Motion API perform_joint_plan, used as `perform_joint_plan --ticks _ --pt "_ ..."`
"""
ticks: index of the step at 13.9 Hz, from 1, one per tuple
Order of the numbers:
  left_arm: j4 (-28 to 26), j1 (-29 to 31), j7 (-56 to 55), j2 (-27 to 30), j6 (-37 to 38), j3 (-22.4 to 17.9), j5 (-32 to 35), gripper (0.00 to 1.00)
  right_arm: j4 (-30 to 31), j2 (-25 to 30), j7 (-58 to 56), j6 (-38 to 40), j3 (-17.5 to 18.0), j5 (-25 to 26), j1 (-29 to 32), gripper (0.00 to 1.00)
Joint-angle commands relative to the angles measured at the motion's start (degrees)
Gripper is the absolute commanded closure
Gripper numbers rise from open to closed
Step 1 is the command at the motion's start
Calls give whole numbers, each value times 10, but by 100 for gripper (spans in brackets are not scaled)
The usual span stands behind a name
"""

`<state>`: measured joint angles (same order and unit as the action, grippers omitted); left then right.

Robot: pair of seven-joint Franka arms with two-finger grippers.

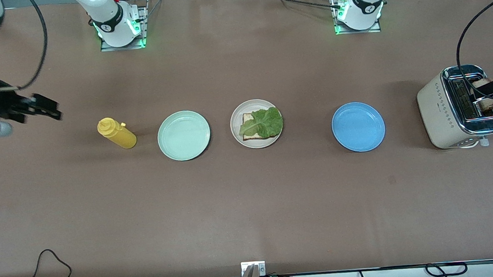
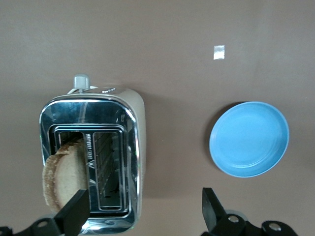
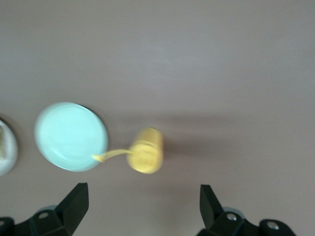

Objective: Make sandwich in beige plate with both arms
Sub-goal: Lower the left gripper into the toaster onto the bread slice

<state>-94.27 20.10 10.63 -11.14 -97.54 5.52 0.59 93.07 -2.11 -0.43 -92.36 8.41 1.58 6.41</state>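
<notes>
The beige plate (image 1: 236, 112) sits mid-table with one toast slice (image 1: 248, 120) on it and a ruffled green lettuce leaf (image 1: 265, 122) on top. A second toast slice (image 1: 486, 99) stands up out of a slot of the toaster (image 1: 442, 108); it also shows in the left wrist view (image 2: 61, 179). My left gripper (image 1: 490, 89) is open over the toaster (image 2: 130, 118), with one finger (image 2: 75, 210) beside the slice and its midpoint (image 2: 143, 209) over the toaster's edge. My right gripper (image 1: 50, 110) is open and empty in the air at the right arm's end, also seen in its wrist view (image 3: 142, 201).
A mint green plate (image 1: 184, 135) and a yellow squeeze bottle (image 1: 117, 133) lie toward the right arm's end; both show in the right wrist view, plate (image 3: 71, 136) and bottle (image 3: 146, 150). A blue plate (image 1: 358, 127) (image 2: 249, 139) lies between the beige plate and the toaster.
</notes>
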Motion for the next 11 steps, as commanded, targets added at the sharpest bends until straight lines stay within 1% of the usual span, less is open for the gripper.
perform_joint_plan --ticks 1,2,4,7,9,11 --pt "5 35 55 -19 3 5 5 0 -44 5 -48 67 -3 39 2 0" --pt "6 47 68 -27 0 6 5 0 -52 4 -48 70 -15 34 1 0" --pt "6 67 110 -40 -20 5 6 0 -52 -3 -41 71 -15 33 1 0" --pt "4 96 155 -53 -22 5 6 0 -51 -21 -40 75 -15 31 5 0" --pt "0 109 182 -60 -21 5 6 0 -50 -28 -36 91 -22 9 2 0" --pt "0 122 200 -72 -22 5 6 0 -47 -28 -34 93 -23 5 -3 0"
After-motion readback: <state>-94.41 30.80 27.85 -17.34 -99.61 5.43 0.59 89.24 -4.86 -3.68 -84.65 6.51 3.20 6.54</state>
